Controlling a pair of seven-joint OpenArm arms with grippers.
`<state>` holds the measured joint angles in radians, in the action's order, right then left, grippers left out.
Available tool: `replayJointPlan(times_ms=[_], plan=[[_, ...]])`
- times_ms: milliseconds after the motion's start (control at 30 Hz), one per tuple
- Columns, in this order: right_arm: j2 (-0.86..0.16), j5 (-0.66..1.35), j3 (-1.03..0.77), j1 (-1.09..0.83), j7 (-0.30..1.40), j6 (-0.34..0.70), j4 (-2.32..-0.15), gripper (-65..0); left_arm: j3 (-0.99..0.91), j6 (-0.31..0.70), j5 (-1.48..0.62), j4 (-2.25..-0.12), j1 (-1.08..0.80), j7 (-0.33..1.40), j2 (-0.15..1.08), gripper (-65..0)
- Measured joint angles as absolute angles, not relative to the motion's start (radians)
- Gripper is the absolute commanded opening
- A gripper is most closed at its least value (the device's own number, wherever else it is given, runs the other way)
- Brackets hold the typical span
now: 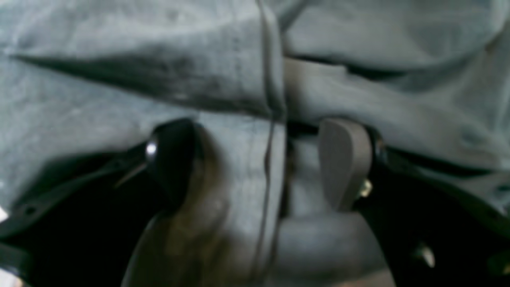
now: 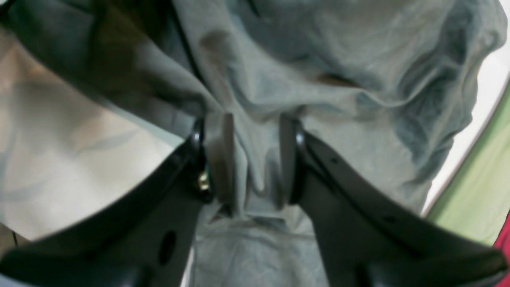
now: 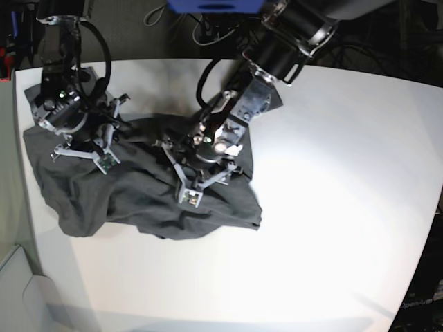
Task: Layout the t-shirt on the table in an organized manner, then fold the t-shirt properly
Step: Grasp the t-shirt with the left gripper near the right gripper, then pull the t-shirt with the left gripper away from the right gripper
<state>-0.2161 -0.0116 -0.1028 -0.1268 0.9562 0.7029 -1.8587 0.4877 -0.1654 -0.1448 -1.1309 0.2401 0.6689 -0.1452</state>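
Closest to the lens in the left wrist view, we see the left gripper [image 1: 255,159] with its jaws set apart and a ridge of the t-shirt [image 1: 239,79] with a stitched seam running between them. The pads flank the cloth in the lower middle of the frame, but the picture is too soft for us to tell whether they pinch it or merely straddle it.

From the right wrist view, we find the right gripper [image 2: 251,159] hovering part open above the t-shirt [image 2: 318,59] at centre frame, no cloth bunching between the pads. We judge it to be only poised above the garment.

Over in the base view, we see the t-shirt [image 3: 138,194] crumpled in the left half of the white desk [image 3: 332,207], not yet laid flat. The right gripper [image 3: 83,142] sits at the upper left of the cloth, the left gripper [image 3: 201,169] near its middle. We judge the layout step unfinished. We see no containers.
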Motion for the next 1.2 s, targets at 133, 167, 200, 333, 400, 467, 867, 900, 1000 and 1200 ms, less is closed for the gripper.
replayJointPlan(times_ms=[133,167,200,333,400,467,867,900,1000,1200], plan=[[-0.222,-0.019,-0.105,-0.11,0.956,0.702,-1.858,-44.1,0.486,-0.165,-0.134,-1.058,0.27,0.614,-0.149,-39.1],[-0.221,-0.016,-0.104,-0.109,0.957,0.703,-1.858,-44.1,0.486,-0.165,-0.141,-1.05,0.277,0.612,-0.149,-45.5],[-0.221,-0.015,-0.105,-0.11,0.957,0.702,-1.858,-44.1,0.486,-0.165,-0.138,-1.047,0.28,0.615,-0.149,-52.3],[-0.219,-0.02,-0.158,-0.111,0.958,0.702,-1.856,-44.1,0.482,-0.172,-0.142,-1.106,0.262,0.676,-0.141,-63.5],[-0.219,-0.019,-0.165,-0.108,0.957,0.702,-1.838,-44.1,0.462,-0.167,-0.151,-1.17,0.249,0.732,-0.142,-62.2],[-0.219,-0.018,-0.162,-0.109,0.953,0.702,-1.818,-44.2,0.418,-0.162,-0.159,-1.269,0.241,0.787,-0.145,-64.7],[-0.221,-0.019,-0.163,-0.095,0.95,0.702,-1.742,-44.3,0.044,-0.157,-0.149,-1.573,0.265,0.936,0.041,-64.6],[-0.221,-0.019,-0.163,-0.094,0.949,0.702,-1.742,-44.3,0.017,-0.157,-0.15,-1.572,0.274,0.936,0.072,-64.6],[-0.221,-0.019,-0.163,-0.095,0.95,0.702,-1.742,-44.3,-0.057,-0.152,-0.159,-1.569,0.281,0.936,0.164,-64.5],[-0.218,-0.017,-0.162,-0.094,0.949,0.702,-1.742,-44.3,-0.143,-0.154,-0.147,-1.551,0.282,0.923,0.295,-64.0]])
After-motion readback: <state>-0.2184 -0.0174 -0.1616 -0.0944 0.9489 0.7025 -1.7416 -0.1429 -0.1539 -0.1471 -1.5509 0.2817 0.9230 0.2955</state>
